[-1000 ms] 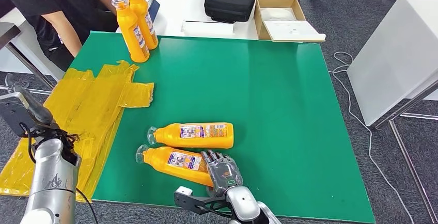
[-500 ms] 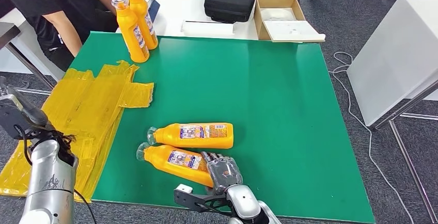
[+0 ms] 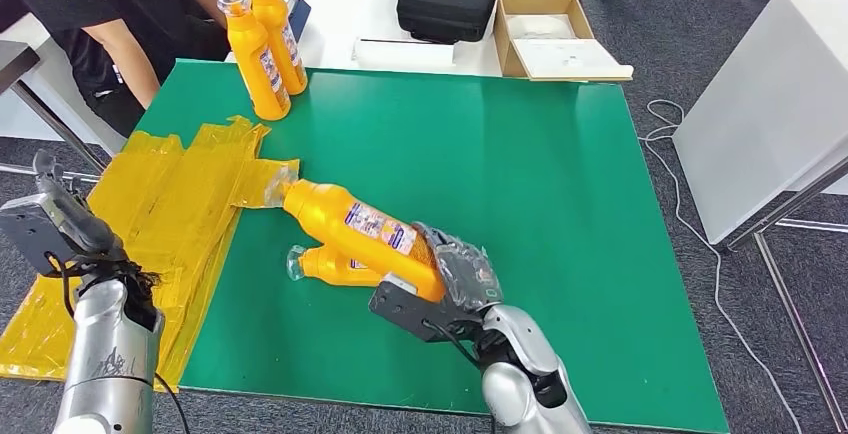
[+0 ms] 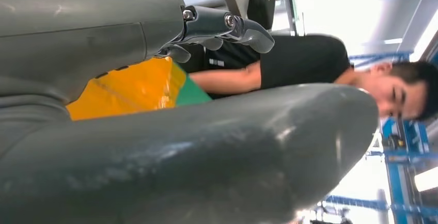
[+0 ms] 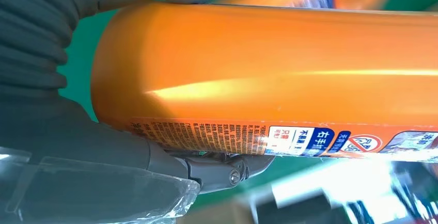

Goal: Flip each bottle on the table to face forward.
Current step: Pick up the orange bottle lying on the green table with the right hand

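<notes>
Four orange bottles are on the green table (image 3: 560, 254). Two upright bottles (image 3: 262, 49) stand at the far left corner, apparently finished. The right hand (image 3: 455, 274) grips the base of the lifted bottle (image 3: 355, 224), tilted above the table near the front edge. One lying bottle (image 3: 335, 267) beneath it remains to be turned. The left hand (image 4: 155, 79) holds nothing, fingers apart. Bottle contents cannot be judged; the open cardboard box (image 3: 555, 39) on the far table holds something white.

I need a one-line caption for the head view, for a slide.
Right hand lifts one orange bottle tilted above a second lying bottle on the green table; two more bottles stand behind.
</notes>
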